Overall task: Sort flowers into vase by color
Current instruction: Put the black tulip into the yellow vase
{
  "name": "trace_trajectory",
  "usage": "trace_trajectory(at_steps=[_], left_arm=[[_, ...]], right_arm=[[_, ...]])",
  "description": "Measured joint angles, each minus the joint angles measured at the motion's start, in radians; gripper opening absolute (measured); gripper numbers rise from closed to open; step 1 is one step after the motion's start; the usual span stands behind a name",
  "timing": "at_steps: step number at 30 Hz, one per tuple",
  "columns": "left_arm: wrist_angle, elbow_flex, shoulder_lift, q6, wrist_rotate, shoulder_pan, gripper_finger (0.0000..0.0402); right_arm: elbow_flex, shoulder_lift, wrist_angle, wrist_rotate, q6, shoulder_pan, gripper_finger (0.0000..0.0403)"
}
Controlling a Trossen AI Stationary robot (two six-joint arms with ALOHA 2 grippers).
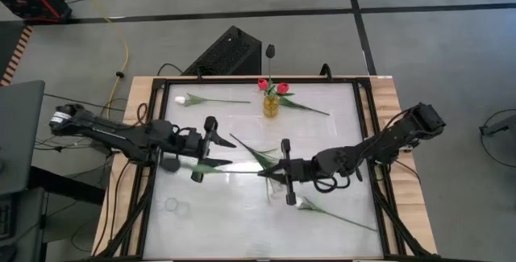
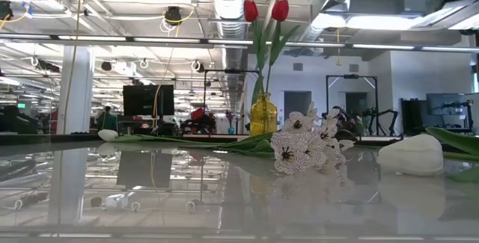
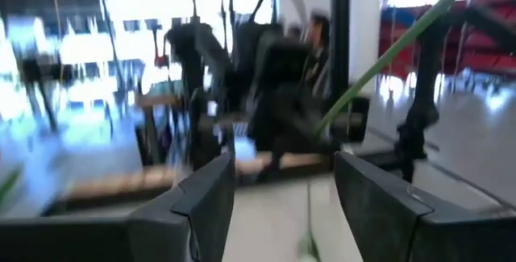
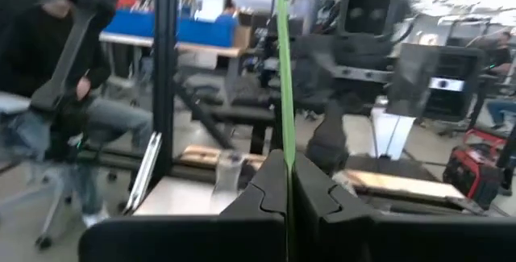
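The yellow vase (image 1: 271, 106) stands at the table's far middle and holds two red tulips (image 2: 262, 10). A white tulip (image 1: 182, 99) lies at the far left. Another white tulip (image 1: 305, 204) lies near the right. A spray of tiny white blossoms (image 2: 299, 149) rests on the table. My right gripper (image 4: 289, 189), over the table's middle (image 1: 271, 169), is shut on a green flower stem (image 1: 251, 152); its dark bloom shows by my left gripper. My left gripper (image 3: 282, 205) is open, facing it from the left (image 1: 216, 151). The stem (image 3: 387, 52) passes beyond its fingers, untouched. My right gripper pinches the green stem (image 4: 284, 137) between its two shut fingers. The fingers point about level, coming from the table's right, and lie along the stem. The stem stands straight out past the fingertips, clear of the table there. The bloom is at the far end.
A dark bud (image 1: 270, 51) shows on a thin stem above the vase, over the far edge. A black frame (image 1: 363, 133) runs round the glassy tabletop. Green leaves and stems (image 2: 187, 142) lie across the table's middle. Cables lie along both sides.
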Motion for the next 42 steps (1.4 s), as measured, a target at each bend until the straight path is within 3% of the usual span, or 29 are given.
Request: trace_trajectory(at_steps=[6,17,23,34,42], left_arm=[[0.257,0.0,0.077,0.036,0.088,-0.016,0.0201],[0.381,0.0,0.088,0.033,0.119,-0.023,0.0193],[0.386,0.0,0.088,0.051,0.118,-0.023,0.0142],[0.38,0.0,0.088,0.037,0.113,-0.004,0.0007],[0.298,0.01,0.077,-0.081,0.115,0.058,0.0001]], right_arm=[[0.0,0.001,0.015,0.01,0.007,-0.028,0.0022],[0.0,0.001,0.006,0.01,0.024,-0.046,0.0022],[0.0,0.001,-0.008,0.013,0.073,-0.061,0.0022],[-0.001,0.001,-0.041,0.009,0.1,-0.079,0.0023],[-0.001,-0.002,-0.067,0.007,0.093,-0.077,0.0111]])
